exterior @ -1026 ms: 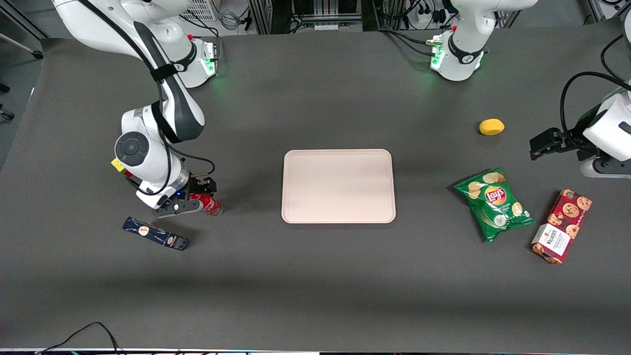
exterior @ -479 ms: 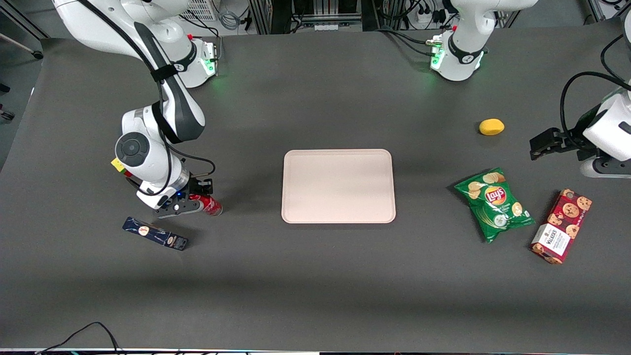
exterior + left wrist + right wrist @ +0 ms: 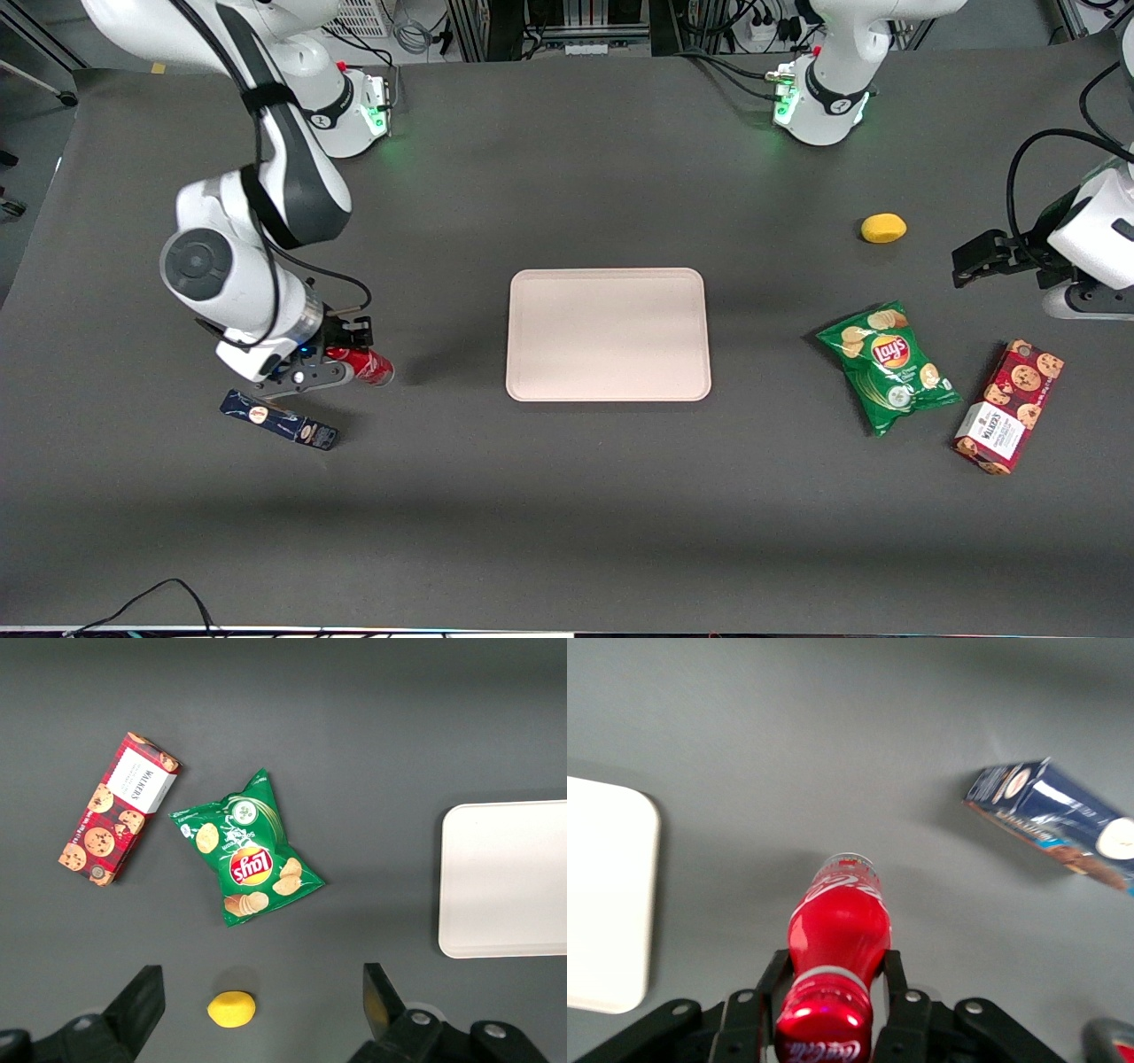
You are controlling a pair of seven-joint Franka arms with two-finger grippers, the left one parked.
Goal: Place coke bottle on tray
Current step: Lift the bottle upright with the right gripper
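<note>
The coke bottle [image 3: 365,365] is small and red with a red cap and white lettering. My right gripper [image 3: 341,354] is shut on it near its neck and holds it lengthwise above the table, toward the working arm's end. In the right wrist view the bottle [image 3: 837,930] sits between my two black fingers [image 3: 772,979], cap nearest the camera, clear base pointing away; the gripper [image 3: 833,979] clamps both sides. The pale pink tray [image 3: 608,334] lies flat at the table's middle, apart from the bottle; its rounded corner shows in the right wrist view [image 3: 607,895].
A dark blue oblong box [image 3: 279,420] lies on the table just nearer the front camera than my gripper, also in the right wrist view [image 3: 1059,824]. Toward the parked arm's end lie a green chips bag [image 3: 889,365], a red cookie box [image 3: 1008,407] and a yellow lemon [image 3: 883,228].
My arm has risen and shifted toward the working arm's end, with the coke bottle held in the gripper and lifted off the table. The tray and the blue box have not moved.
</note>
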